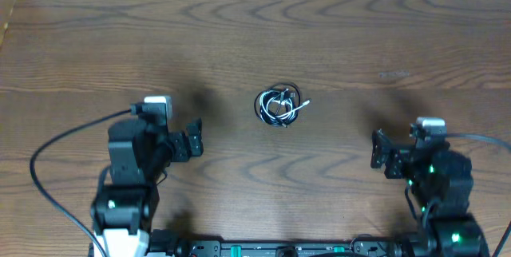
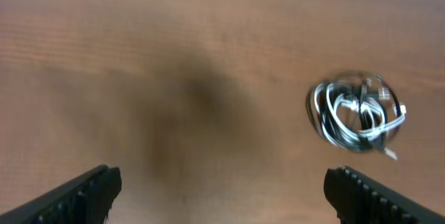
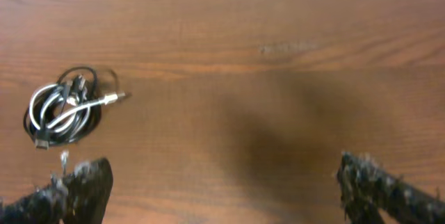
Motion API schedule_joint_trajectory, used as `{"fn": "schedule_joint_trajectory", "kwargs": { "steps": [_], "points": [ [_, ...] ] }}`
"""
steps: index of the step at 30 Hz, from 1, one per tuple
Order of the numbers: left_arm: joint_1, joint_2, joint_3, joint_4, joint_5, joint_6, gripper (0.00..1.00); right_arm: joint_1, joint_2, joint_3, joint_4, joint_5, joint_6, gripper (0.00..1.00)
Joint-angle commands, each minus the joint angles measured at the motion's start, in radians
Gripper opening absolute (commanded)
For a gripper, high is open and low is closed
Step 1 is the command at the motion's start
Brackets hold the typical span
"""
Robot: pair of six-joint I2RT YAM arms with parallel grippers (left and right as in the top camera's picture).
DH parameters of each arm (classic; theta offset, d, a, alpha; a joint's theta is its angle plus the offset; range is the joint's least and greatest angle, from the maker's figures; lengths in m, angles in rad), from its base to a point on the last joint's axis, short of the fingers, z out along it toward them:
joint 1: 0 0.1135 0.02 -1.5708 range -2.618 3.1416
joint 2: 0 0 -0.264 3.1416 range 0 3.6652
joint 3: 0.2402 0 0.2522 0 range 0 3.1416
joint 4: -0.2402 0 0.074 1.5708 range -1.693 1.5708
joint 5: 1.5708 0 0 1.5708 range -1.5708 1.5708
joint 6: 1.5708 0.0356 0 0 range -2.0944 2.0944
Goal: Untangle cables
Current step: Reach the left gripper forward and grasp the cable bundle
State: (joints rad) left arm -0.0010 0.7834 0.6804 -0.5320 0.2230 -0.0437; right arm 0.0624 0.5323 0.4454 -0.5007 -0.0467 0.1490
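The cables lie tangled in one coil at the centre of the tabletop; left fingers spread, empty; right fingers likewise.

The place looks like a robotics lab or test bench. Two black robot arms, the left arm and the right arm, rise from a dark rail at the near edge of a wood-grain table. A thick black cable loops out from the left one.
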Motion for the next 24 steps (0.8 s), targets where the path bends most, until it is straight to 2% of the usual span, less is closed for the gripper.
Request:
{"fn": "schedule_joint_trajectory", "kwargs": {
  "steps": [1, 5, 8, 12, 15, 19, 24],
  "points": [
    [0.005, 0.093, 0.130, -0.103, 0.024, -0.022, 0.98, 0.003, 0.130, 0.111, -0.059, 0.011, 0.011, 0.99],
    [0.005, 0.195, 0.243, -0.270, 0.024, -0.022, 0.98, 0.003, 0.293, 0.234, -0.161, 0.012, -0.006, 0.99],
    [0.005, 0.225, 0.272, -0.334, 0.024, -0.022, 0.98, 0.003, 0.388, 0.311, -0.218, 0.011, -0.095, 0.99],
    [0.005, 0.227, 0.272, -0.400, 0.017, -0.022, 0.98, 0.003, 0.452, 0.354, -0.236, -0.014, -0.093, 0.99],
    [0.005, 0.228, 0.272, -0.375, 0.040, -0.023, 0.98, 0.003, 0.466, 0.354, -0.241, -0.042, -0.093, 0.99],
    [0.005, 0.228, 0.272, -0.290, 0.148, -0.033, 0.98, 0.003, 0.467, 0.354, -0.239, -0.047, -0.093, 0.99],
    [0.004, 0.248, 0.272, -0.122, 0.178, -0.152, 0.98, 0.003, 0.467, 0.354, -0.233, -0.072, -0.093, 0.99]
  ]
}}
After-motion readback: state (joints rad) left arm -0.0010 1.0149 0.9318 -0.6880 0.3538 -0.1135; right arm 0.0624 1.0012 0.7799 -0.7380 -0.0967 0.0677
